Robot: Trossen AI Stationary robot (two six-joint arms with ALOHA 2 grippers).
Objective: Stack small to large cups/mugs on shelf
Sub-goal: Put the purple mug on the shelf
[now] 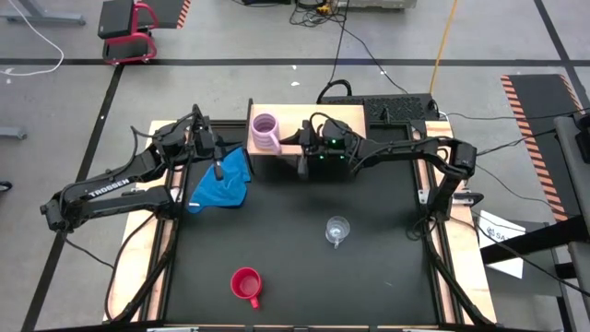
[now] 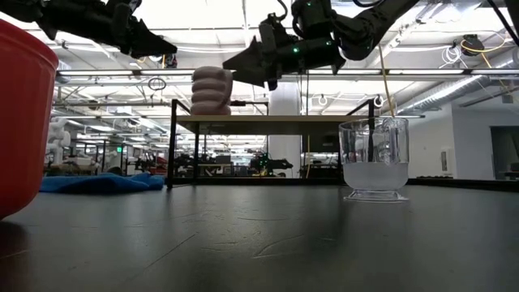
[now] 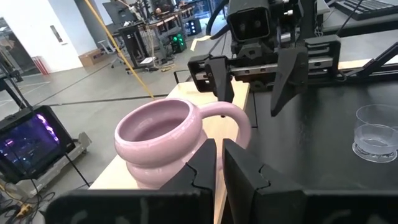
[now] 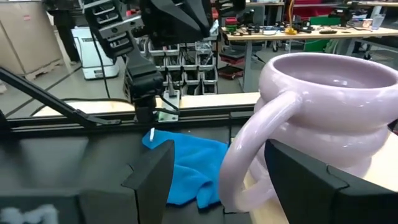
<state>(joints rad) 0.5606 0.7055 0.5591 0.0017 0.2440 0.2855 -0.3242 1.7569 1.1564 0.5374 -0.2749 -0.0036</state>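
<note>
**One mug shelved, two cups waiting**

One cup is up: the lilac mug (image 1: pixel 265 133) stands upright on the shelf (image 1: pixel 286 115), near its left end, handle turned toward the right arm. The red mug (image 1: pixel 246 285) sits on the table (image 1: pixel 369 277) near the front edge, and the glass cup (image 1: pixel 337 229) stands mid-table, well apart from both.

The right claw (image 1: pixel 301 150) hangs just beside the lilac mug's handle, released, its fingers spread wide with the handle between them in the right wrist view but gripping nothing. The left claw (image 3: pixel 219 163) hovers on the mug's other side, clenched nearly flat and empty.

Risks, as I judge them: the mug is flanked by two claws, so a careless pull-back by the right one could hook the handle and drag or tip the mug off the shelf. The two arms are near each other over the shelf; moving both at once invites a knock. The glass cup looks slippery and hard to judge, so a weak pinch could drop it.

A blue cloth (image 1: pixel 223 179) lies on the table below the left claw, just in front of the shelf, in the way of any low approach from that side.
</note>
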